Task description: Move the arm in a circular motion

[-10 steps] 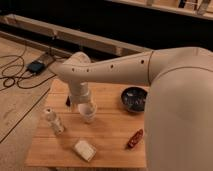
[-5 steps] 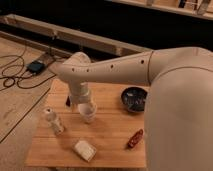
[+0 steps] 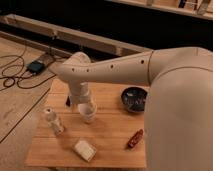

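Observation:
The cream-white arm point(image 3: 115, 70) reaches from the right across the wooden table point(image 3: 107, 132), with small dark dots along its upper segment. It bends at a rounded joint point(image 3: 74, 70) and points down. The gripper point(image 3: 82, 104) is at its lower end, just above and behind a small white cup point(image 3: 88, 113) standing on the table. The arm's last segment hides most of the gripper.
On the table are a dark bowl point(image 3: 134, 98) at the back right, a clear bottle point(image 3: 53, 121) at the left, a white block point(image 3: 85, 149) at the front and a red packet point(image 3: 135, 138). Cables and a small box point(image 3: 36, 66) lie on the floor at the left.

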Available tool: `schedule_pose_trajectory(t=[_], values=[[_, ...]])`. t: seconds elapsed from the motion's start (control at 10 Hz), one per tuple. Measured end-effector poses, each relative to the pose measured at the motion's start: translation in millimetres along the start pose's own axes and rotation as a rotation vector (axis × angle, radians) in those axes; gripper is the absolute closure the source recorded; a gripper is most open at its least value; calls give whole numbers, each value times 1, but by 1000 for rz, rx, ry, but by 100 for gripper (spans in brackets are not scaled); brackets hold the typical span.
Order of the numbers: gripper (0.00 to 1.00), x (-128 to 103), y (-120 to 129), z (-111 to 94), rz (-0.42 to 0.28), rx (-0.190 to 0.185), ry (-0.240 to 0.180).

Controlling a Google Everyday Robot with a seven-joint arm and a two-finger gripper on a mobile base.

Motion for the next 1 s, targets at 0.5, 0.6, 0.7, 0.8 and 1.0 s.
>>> schedule_pose_trajectory(t=[0.5,0.6,0.7,0.8,1.0], values=[[35,0,0,0,0,0,0],[35,0,0,0,0,0,0],[35,0,0,0,0,0,0],[35,0,0,0,-1,0,0],[35,8,7,-3,-15,-6,5]])
